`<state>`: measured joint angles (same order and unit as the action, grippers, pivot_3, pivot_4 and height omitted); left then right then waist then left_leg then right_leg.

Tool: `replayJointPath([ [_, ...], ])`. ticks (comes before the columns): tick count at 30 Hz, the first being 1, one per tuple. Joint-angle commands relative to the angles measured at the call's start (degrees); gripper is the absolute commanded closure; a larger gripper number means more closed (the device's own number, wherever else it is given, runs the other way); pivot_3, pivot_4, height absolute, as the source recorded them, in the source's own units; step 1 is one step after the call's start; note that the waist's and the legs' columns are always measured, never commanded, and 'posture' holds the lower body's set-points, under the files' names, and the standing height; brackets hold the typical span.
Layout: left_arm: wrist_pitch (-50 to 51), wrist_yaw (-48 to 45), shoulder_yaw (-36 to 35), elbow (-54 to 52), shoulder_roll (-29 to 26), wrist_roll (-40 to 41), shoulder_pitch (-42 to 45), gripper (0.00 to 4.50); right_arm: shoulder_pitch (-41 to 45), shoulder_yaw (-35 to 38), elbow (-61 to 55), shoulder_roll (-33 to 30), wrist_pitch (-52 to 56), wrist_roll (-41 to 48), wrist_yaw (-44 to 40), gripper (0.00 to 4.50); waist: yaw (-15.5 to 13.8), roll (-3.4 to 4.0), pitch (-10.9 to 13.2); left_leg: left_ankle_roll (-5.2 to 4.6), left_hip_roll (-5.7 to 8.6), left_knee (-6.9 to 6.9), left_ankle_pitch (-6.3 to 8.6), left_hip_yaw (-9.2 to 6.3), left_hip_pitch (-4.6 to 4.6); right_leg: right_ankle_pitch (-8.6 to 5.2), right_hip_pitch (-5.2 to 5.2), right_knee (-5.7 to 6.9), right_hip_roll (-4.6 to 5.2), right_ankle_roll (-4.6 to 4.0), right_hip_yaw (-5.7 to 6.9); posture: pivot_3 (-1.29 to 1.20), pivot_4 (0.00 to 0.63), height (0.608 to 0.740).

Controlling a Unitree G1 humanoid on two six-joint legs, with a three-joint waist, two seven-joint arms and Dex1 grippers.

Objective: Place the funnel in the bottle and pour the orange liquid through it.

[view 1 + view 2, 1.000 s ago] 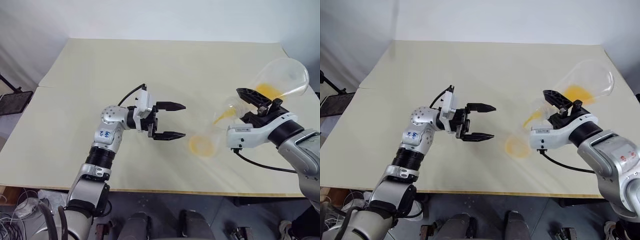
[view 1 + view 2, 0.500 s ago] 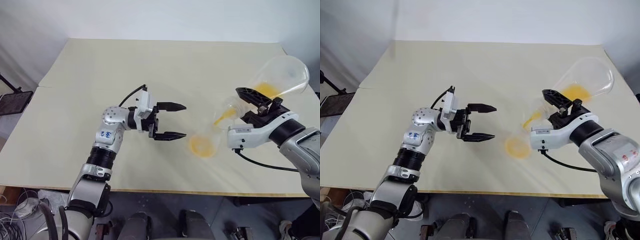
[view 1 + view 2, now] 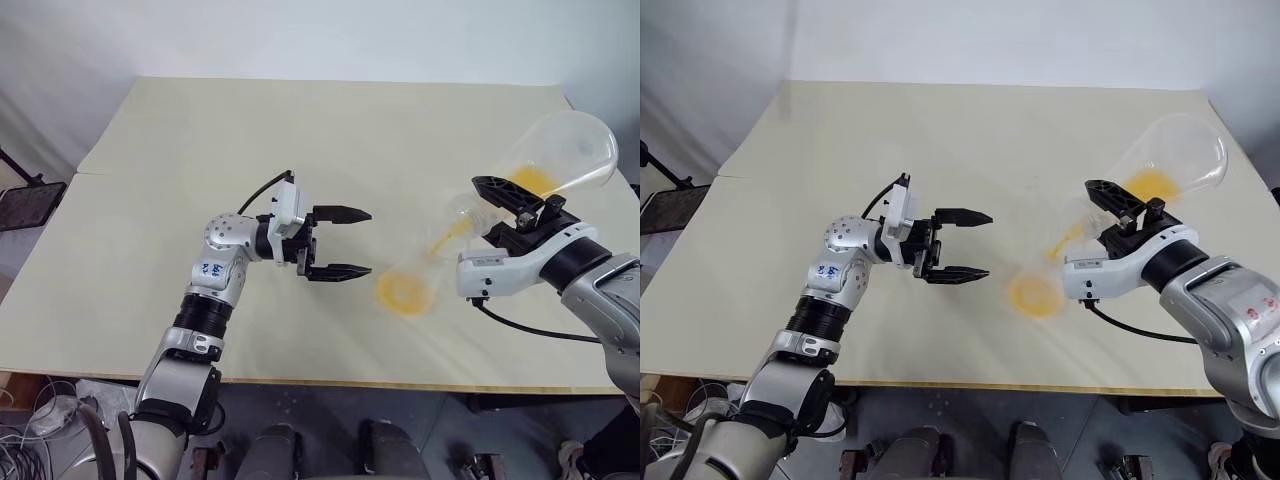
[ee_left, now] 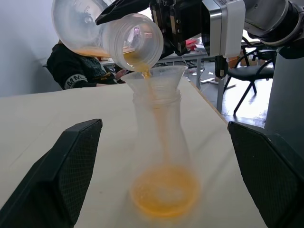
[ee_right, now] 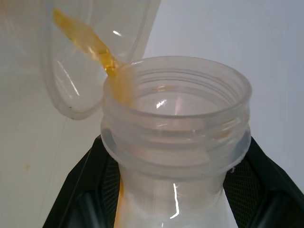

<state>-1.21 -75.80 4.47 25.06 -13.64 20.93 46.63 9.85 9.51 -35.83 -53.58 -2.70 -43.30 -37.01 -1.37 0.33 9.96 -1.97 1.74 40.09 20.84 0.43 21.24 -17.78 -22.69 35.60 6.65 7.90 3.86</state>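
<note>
Right end effector (image 3: pixel 497 213) around tilted flask (image 3: pixel 552 157), orange liquid (image 4: pixel 151 92) into funnel (image 4: pixel 154 78).

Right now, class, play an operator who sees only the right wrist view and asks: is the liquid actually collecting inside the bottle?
Observer: Yes. The left wrist view shows orange liquid pooled at the bottom of the bottle, below the funnel.
Operator: Is the left gripper steadying it?
Observer: No. The left gripper is open, beside the bottle and apart from it.
Operator: How much is left to pour?
Observer: A small orange pool lies in the tilted flask, which the right gripper holds by its neck.
</note>
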Motion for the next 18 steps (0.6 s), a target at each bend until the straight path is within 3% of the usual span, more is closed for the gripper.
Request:
replayJointPath([
  [1,-0.48,-0.12,-0.19,-1.03,0.29,0.65,0.72,0.0,0.51,3.17,-1.24,-0.95,-0.56,0.67,0.0,2.02,0.0,0.0,0.0,0.0,0.0,0.0,0.0,0.0,0.0,0.0,0.0,0.0,0.0,0.0,0.0,0.0,0.15,0.74],
  [18,-0.32,-0.07,-0.29,-0.99,0.25,0.74,0.66,0.0,0.56,3.71,-1.23,-0.78,-1.43,0.63,-0.48,2.02,0.0,0.0,0.0,0.0,0.0,0.0,0.0,0.0,0.0,0.0,0.0,0.0,0.0,0.0,0.0,0.0,0.15,0.74],
])
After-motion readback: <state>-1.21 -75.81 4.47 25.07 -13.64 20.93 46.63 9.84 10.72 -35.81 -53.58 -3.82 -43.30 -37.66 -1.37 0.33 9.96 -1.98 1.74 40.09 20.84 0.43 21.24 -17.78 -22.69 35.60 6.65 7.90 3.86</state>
